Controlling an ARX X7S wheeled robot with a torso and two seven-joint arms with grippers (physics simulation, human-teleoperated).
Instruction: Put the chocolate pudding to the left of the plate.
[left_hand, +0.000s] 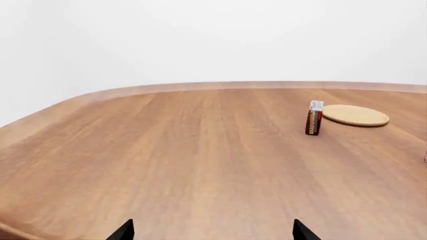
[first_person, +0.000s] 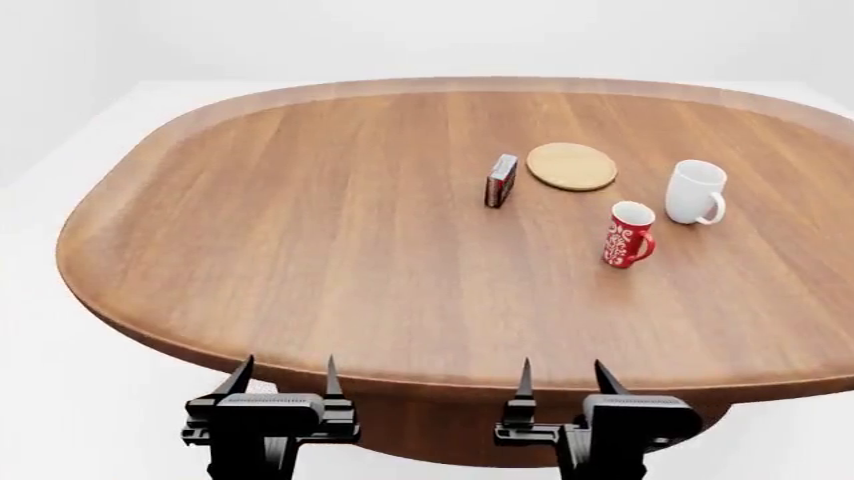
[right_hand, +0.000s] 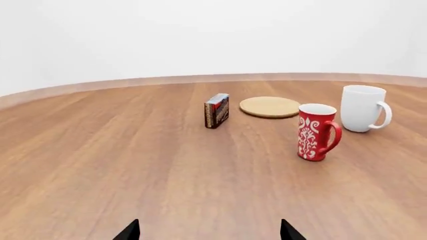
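The chocolate pudding is a small thin box standing upright on the table, just left of the flat round tan plate, close beside it. Both show in the left wrist view, pudding and plate, and in the right wrist view, pudding and plate. My left gripper is open and empty at the table's near edge. My right gripper is open and empty beside it. Both are far from the pudding.
A red patterned mug stands right of the pudding, nearer to me. A white mug stands behind it to the right. The oval wooden table has a raised rim.
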